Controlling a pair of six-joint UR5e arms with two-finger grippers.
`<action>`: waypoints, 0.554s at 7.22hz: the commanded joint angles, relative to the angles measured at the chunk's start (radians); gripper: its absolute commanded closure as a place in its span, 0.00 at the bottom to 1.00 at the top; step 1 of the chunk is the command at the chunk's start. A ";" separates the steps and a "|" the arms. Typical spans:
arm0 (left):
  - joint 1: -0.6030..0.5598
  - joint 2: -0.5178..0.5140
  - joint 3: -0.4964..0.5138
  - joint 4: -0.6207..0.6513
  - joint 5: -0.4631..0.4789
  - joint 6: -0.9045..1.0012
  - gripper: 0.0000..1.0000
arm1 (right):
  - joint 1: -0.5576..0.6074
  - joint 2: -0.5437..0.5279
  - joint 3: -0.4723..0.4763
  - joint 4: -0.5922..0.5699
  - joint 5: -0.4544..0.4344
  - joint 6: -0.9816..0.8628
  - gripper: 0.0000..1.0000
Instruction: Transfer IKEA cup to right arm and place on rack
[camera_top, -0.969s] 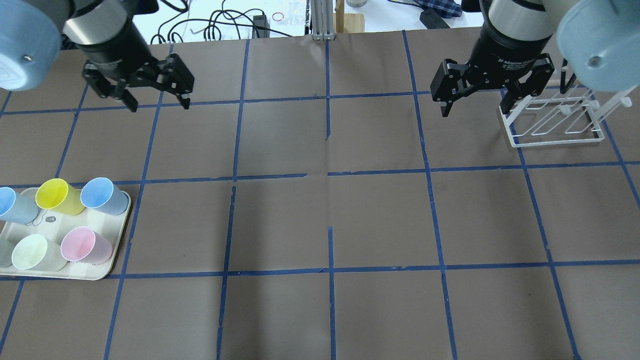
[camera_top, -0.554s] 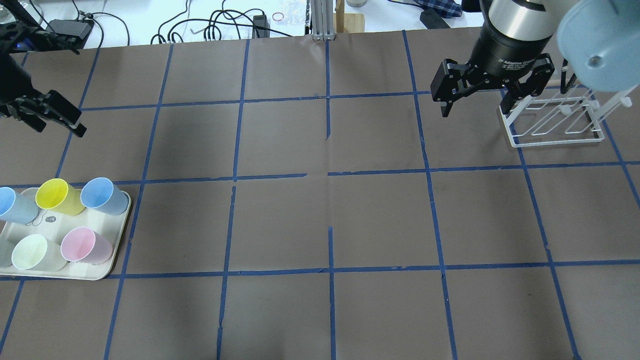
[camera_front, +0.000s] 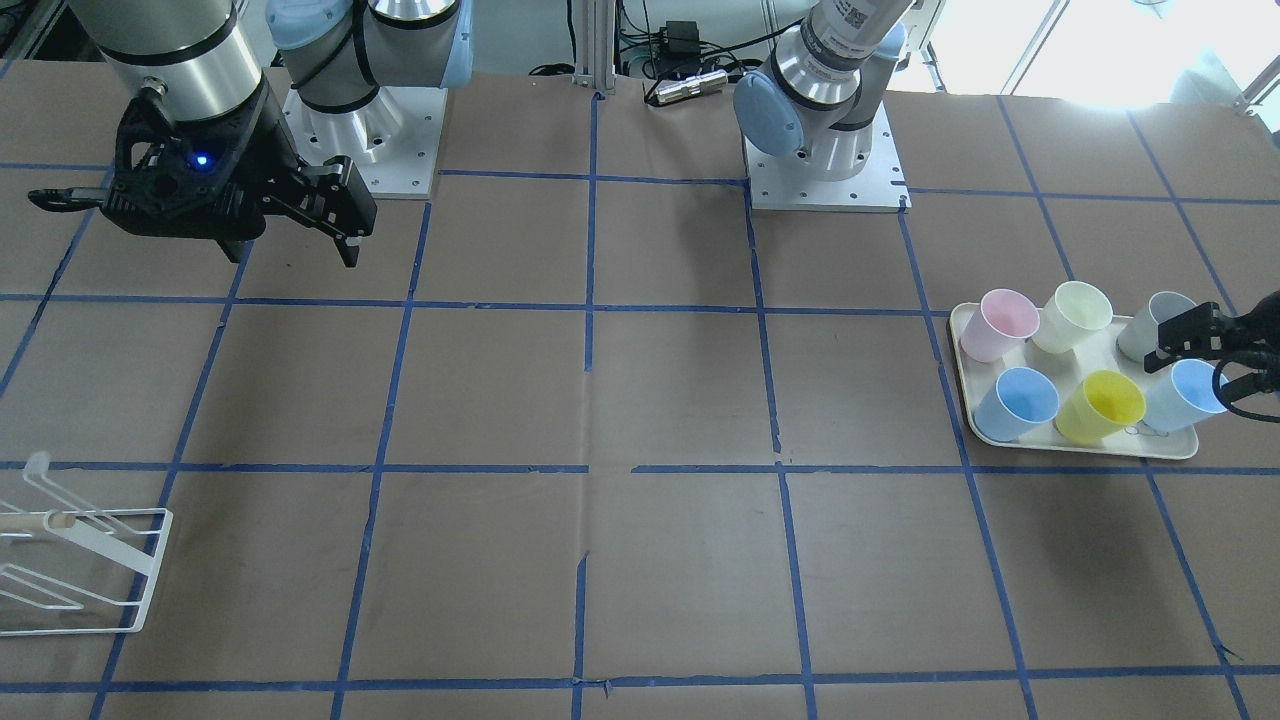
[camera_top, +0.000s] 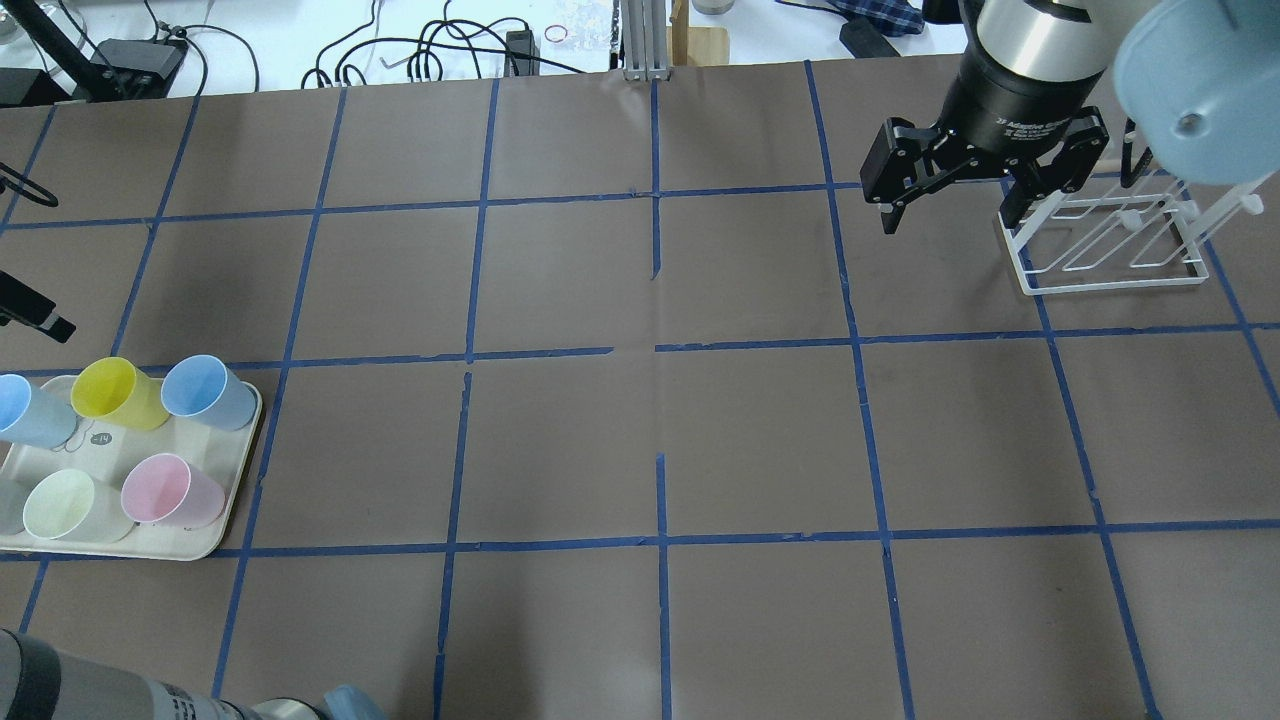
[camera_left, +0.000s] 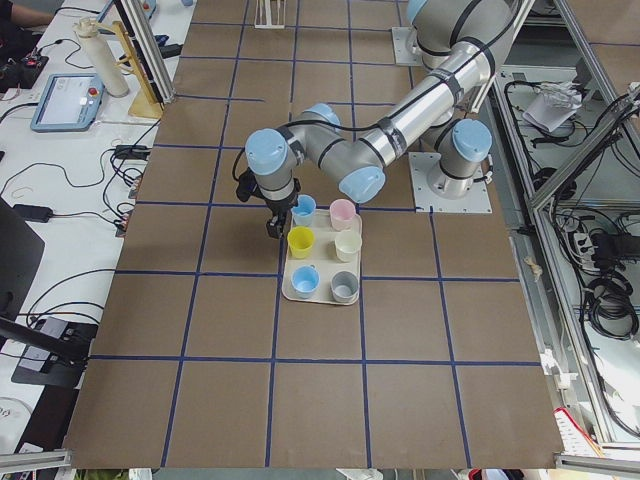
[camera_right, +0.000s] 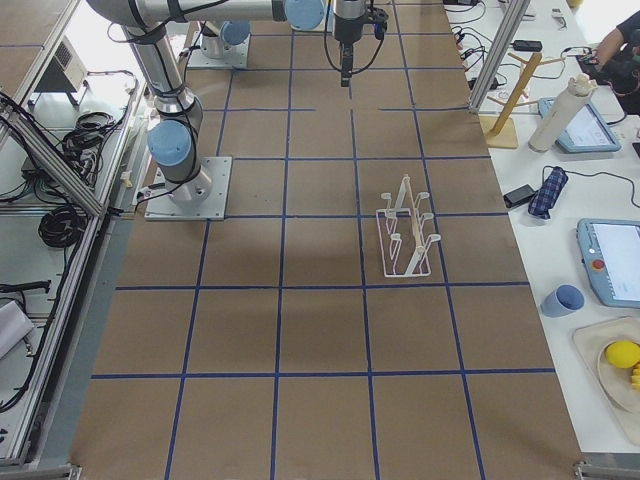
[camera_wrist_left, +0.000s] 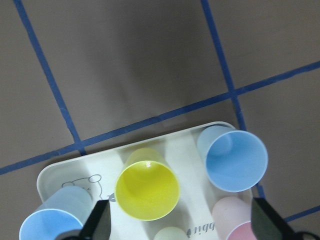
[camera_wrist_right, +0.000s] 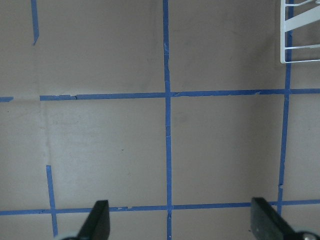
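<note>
The yellow IKEA cup (camera_top: 112, 392) stands upright in the tray's back row, between two blue cups; it also shows in the front view (camera_front: 1100, 405) and the left wrist view (camera_wrist_left: 146, 191). My left gripper (camera_wrist_left: 182, 231) is open and empty, hovering above the tray, with the yellow cup just below its left finger. In the overhead view only one of its fingers (camera_top: 38, 318) shows, at the left edge. The white wire rack (camera_top: 1110, 235) stands at the back right. My right gripper (camera_top: 948, 222) is open and empty, raised just left of the rack.
The cream tray (camera_top: 240, 480) at the table's left also holds two blue cups, a pink cup (camera_top: 170, 490), a pale cream cup (camera_top: 62, 503) and a grey one. Blue tape lines grid the brown table. Cables and gear lie beyond the far edge.
My left arm has swung from the back left toward the tray, leaving most of the overhead view. The right arm, the cups and the rack have not moved.
</note>
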 joint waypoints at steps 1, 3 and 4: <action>0.023 -0.061 -0.021 0.107 0.011 0.043 0.00 | 0.000 -0.002 0.000 0.003 0.000 0.000 0.00; 0.020 -0.083 -0.033 0.121 0.013 0.041 0.00 | 0.000 -0.002 0.000 0.003 0.000 0.000 0.00; 0.015 -0.075 -0.054 0.123 0.022 0.038 0.00 | 0.000 -0.002 0.000 0.004 0.000 0.000 0.00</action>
